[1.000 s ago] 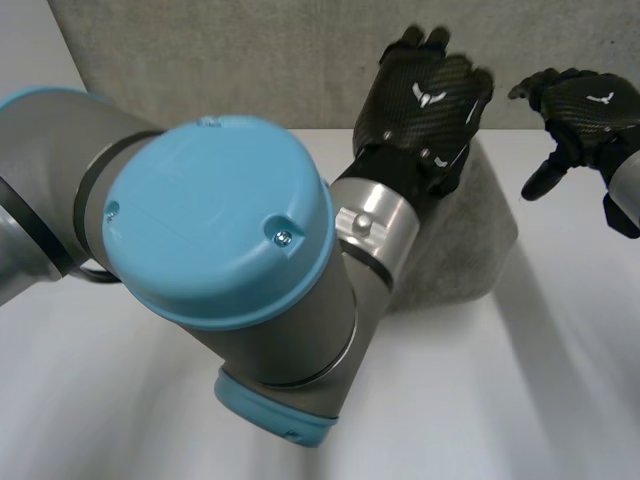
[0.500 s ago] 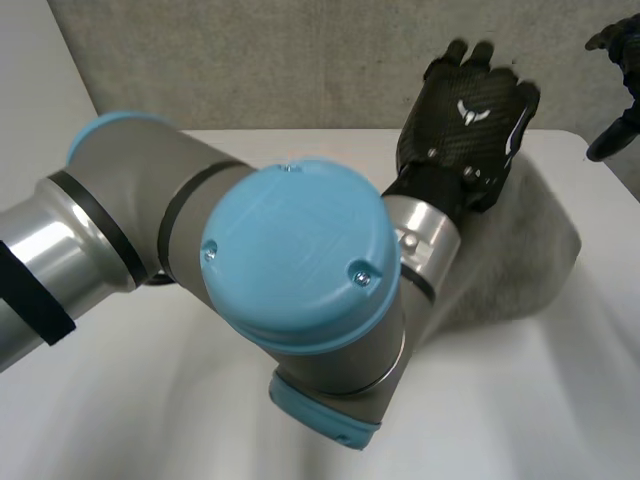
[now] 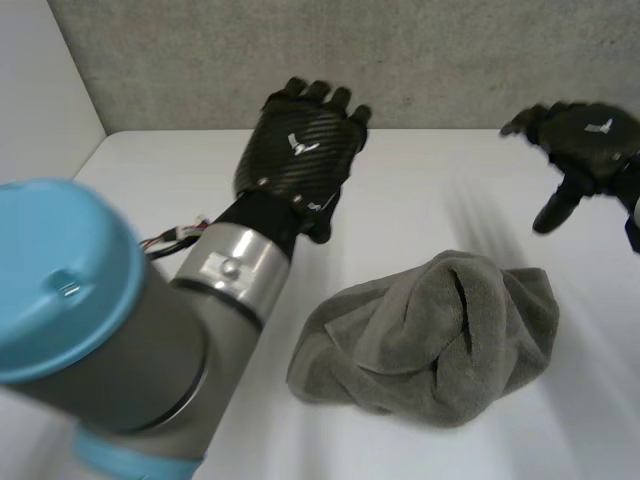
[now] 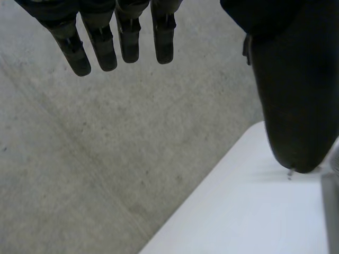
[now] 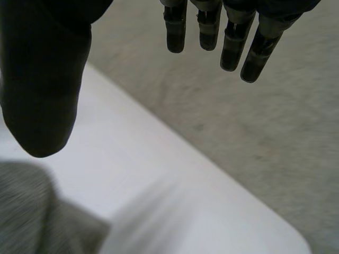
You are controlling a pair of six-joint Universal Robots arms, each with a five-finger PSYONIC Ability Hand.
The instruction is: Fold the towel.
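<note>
With the towel in a crumpled heap toward the table's right edge, and my left hand near the far edge and my right hand over the far-right corner both spread and empty, I judge folding not yet begun: next I must find two corners and spread it flat.

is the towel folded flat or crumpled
Crumpled: the grey towel lies in a bunched heap on the white table, with twisted ridges and no flat, squared layers.
</note>
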